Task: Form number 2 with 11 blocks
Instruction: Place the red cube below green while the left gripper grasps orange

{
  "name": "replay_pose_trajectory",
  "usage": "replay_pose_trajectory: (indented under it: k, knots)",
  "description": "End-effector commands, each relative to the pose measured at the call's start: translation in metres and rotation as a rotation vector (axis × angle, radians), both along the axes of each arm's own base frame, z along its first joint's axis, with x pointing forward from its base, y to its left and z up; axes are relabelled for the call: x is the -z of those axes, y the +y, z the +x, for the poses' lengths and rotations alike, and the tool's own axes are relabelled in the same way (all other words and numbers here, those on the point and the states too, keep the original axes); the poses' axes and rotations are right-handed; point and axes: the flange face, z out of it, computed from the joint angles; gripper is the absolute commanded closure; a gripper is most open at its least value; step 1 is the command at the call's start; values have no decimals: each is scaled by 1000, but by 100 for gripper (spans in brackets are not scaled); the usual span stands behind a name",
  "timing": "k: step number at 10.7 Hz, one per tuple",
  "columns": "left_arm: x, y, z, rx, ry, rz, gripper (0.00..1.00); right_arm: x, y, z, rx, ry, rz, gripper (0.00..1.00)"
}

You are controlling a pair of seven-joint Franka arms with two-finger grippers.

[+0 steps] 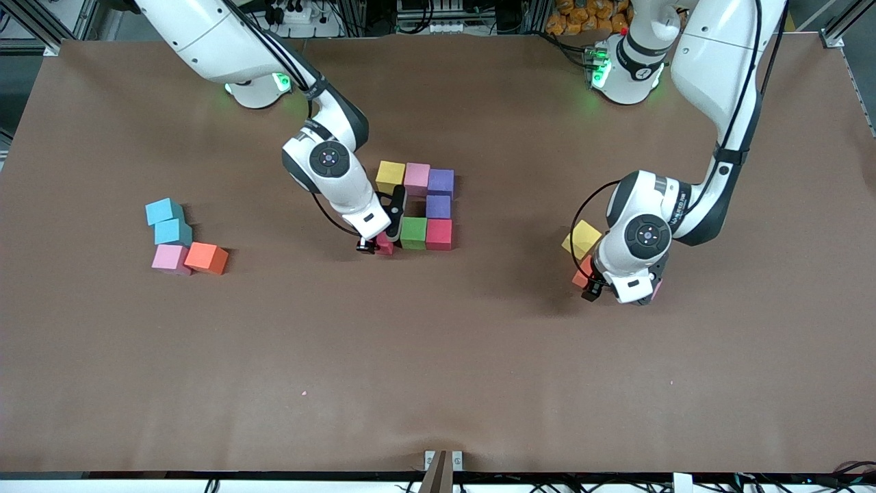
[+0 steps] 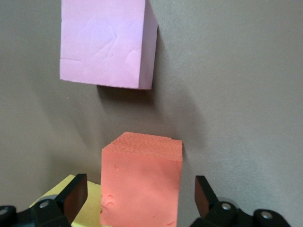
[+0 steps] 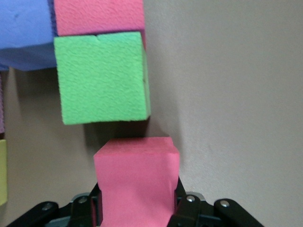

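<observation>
A partial figure of touching blocks lies mid-table: yellow (image 1: 390,177), pink (image 1: 417,179) and purple (image 1: 441,183) in a row, a second purple (image 1: 438,206) under it, then red (image 1: 439,234) and green (image 1: 413,233). My right gripper (image 3: 136,210) is shut on another red block (image 3: 136,182), held low beside the green block (image 3: 102,80) with a small gap between them. At the left arm's end, my left gripper (image 2: 141,196) is open and straddles an orange block (image 2: 141,184). A yellow block (image 1: 582,239) and a pink block (image 2: 106,42) lie close by.
Toward the right arm's end of the table sit two cyan cubes (image 1: 164,211) (image 1: 172,231), with a pink block (image 1: 170,259) and an orange block (image 1: 206,258) just nearer the camera. A small mount (image 1: 442,465) stands at the table's near edge.
</observation>
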Motion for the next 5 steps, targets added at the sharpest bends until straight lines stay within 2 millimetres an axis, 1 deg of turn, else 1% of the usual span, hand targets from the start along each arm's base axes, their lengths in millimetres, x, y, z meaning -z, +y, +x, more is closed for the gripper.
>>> replay_pose_trajectory:
  k: [1, 3, 5]
  knots:
    - [8, -3, -3, 28, -10, 4, 0, 1, 7, 0, 8, -4, -12, 68]
    - [13, 0, -3, 24, -3, 6, 0, 1, 13, -4, -4, -5, -11, 68]
    - [13, 3, -2, 19, -3, 7, 0, 1, 15, -6, -7, -5, -11, 67]
